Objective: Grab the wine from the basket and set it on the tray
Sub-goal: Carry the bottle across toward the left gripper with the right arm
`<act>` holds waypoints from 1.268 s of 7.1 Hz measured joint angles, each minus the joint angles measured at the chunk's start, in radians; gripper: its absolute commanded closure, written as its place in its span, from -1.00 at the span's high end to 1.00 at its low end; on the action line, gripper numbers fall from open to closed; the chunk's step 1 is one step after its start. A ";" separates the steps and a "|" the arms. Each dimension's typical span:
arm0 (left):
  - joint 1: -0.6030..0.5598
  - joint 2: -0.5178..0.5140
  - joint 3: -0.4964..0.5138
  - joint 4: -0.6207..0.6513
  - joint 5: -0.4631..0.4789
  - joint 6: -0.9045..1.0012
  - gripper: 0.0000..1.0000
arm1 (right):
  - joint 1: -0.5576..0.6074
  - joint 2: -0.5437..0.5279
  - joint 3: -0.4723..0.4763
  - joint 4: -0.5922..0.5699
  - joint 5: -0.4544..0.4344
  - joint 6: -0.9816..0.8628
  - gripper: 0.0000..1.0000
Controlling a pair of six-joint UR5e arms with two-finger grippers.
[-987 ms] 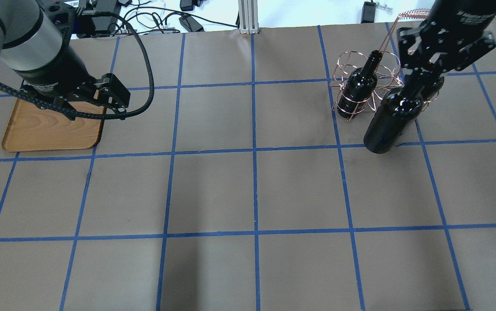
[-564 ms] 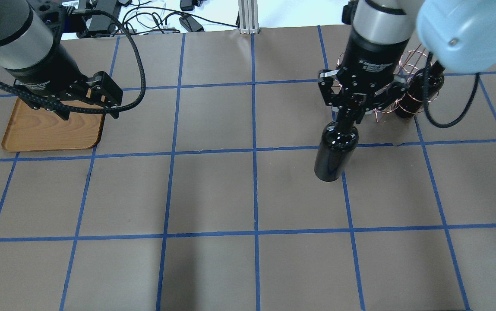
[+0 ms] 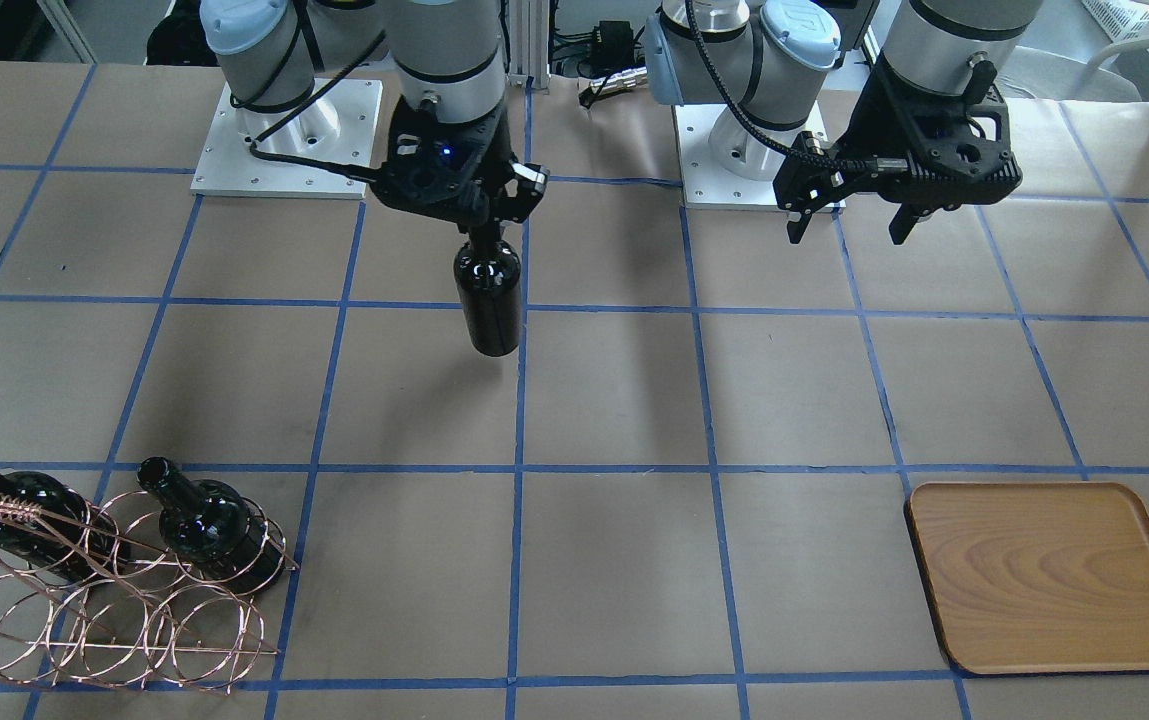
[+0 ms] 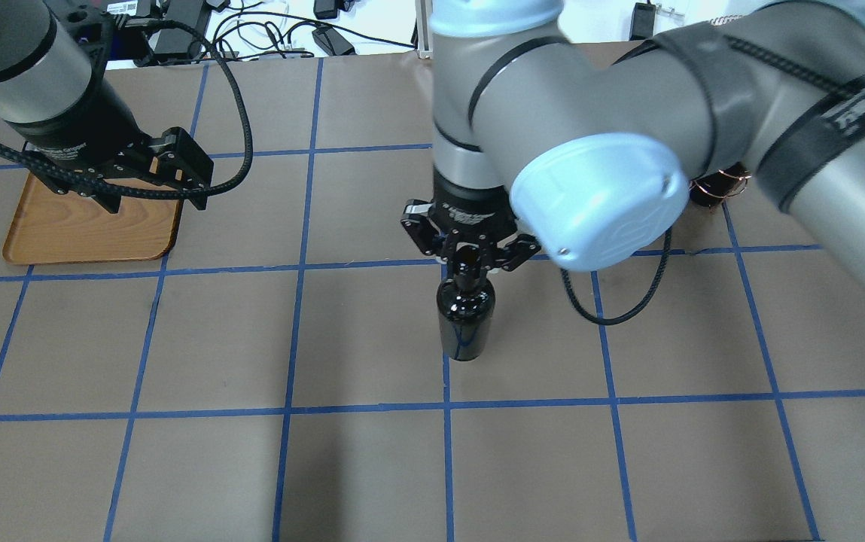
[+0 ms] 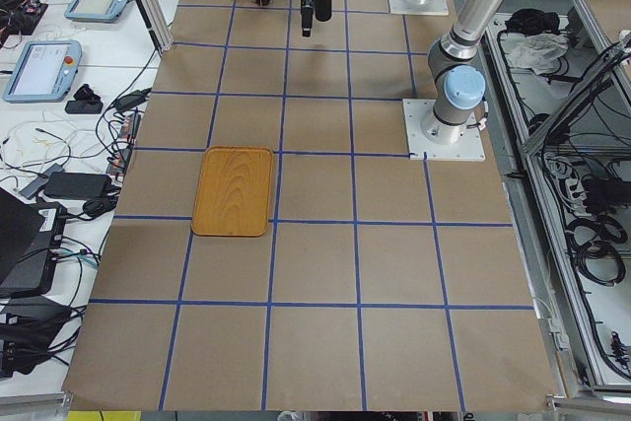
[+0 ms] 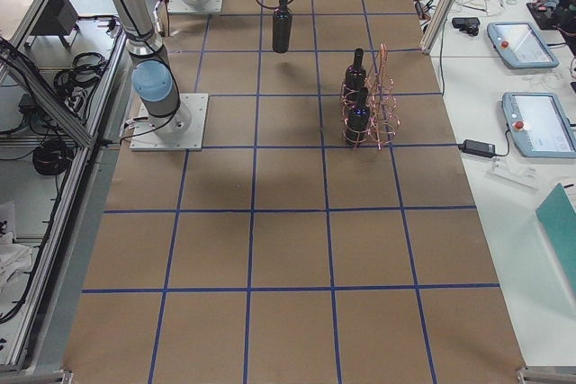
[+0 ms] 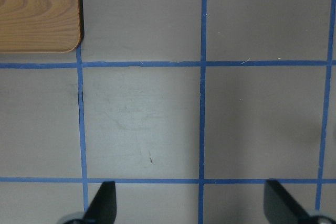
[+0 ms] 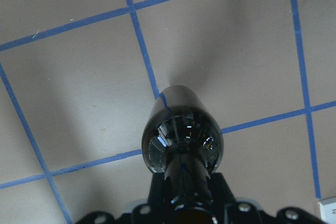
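Note:
My right gripper [image 4: 468, 260] is shut on the neck of a near-black wine bottle [image 4: 464, 324]. The bottle hangs upright above the middle of the table, also in the front view [image 3: 489, 295] and the right wrist view [image 8: 181, 140]. The copper wire basket [image 3: 104, 610] stands at the table's right end and holds two more bottles [image 3: 214, 530]. The wooden tray [image 4: 86, 226] lies empty at the left end. My left gripper [image 3: 846, 225] is open and empty, high above the table beside the tray's corner [image 7: 37, 9].
The table is covered in brown paper with a blue tape grid [image 4: 447, 410]. My right arm [image 4: 598, 150] hides most of the basket in the overhead view. Cables and power bricks [image 4: 327, 34] lie beyond the far edge.
My right arm has carried the bottle away from the basket, leftward to the table's middle. My left gripper has hardly moved and stays open.

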 measured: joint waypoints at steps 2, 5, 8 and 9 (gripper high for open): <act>0.029 -0.006 0.001 0.007 -0.002 0.043 1.00 | 0.108 0.043 -0.001 -0.100 -0.005 0.134 -1.00; 0.166 -0.012 0.005 0.000 -0.004 0.212 1.00 | 0.221 0.083 -0.011 -0.165 -0.008 0.263 -1.00; 0.193 -0.016 0.005 -0.003 -0.007 0.230 1.00 | 0.269 0.129 -0.053 -0.211 -0.012 0.317 -1.00; 0.194 -0.016 0.005 -0.004 -0.007 0.231 1.00 | 0.275 0.138 -0.062 -0.211 -0.012 0.321 -1.00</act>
